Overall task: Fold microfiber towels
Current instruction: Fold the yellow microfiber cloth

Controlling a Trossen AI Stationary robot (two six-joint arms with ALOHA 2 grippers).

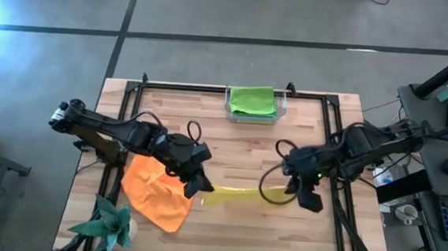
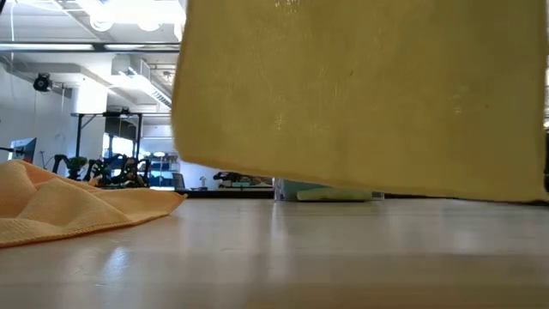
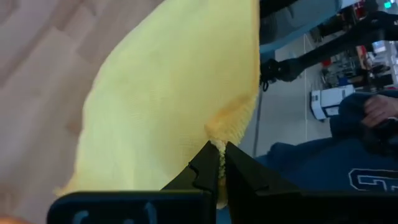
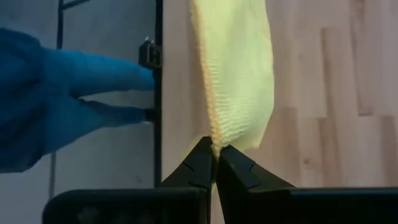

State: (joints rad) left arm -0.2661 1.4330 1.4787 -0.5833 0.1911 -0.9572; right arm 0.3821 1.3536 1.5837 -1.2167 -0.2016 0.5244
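A yellow towel [image 1: 243, 195] hangs lifted between my two grippers above the table's near middle; in the low view it [image 2: 360, 94] fills the upper picture, its lower edge clear of the tabletop. My left gripper [image 1: 196, 188] is shut on its left end, my right gripper [image 1: 297, 192] shut on its right end. An orange towel [image 1: 156, 193] lies crumpled on the table at the near left. A lime green towel [image 1: 253, 100] lies in a clear tray [image 1: 227, 103] at the far middle. My left gripper pinches an edge of the yellow towel [image 3: 217, 138] between its two fingertips. The cloth spreads away from the fingers, lifted clear of the table. My right gripper pinches the towel's other end [image 4: 219, 138] between its two fingertips, where the cloth is bunched narrow. The towel stretches away from the fingers, off the wood.
A teal spiky potted plant [image 1: 108, 222] stands at the table's near left corner. A black frame [image 1: 211, 90] runs round the tabletop. A person in blue [image 3: 311, 174] is beyond the table's near edge. Bare wood lies between the tray and the yellow towel.
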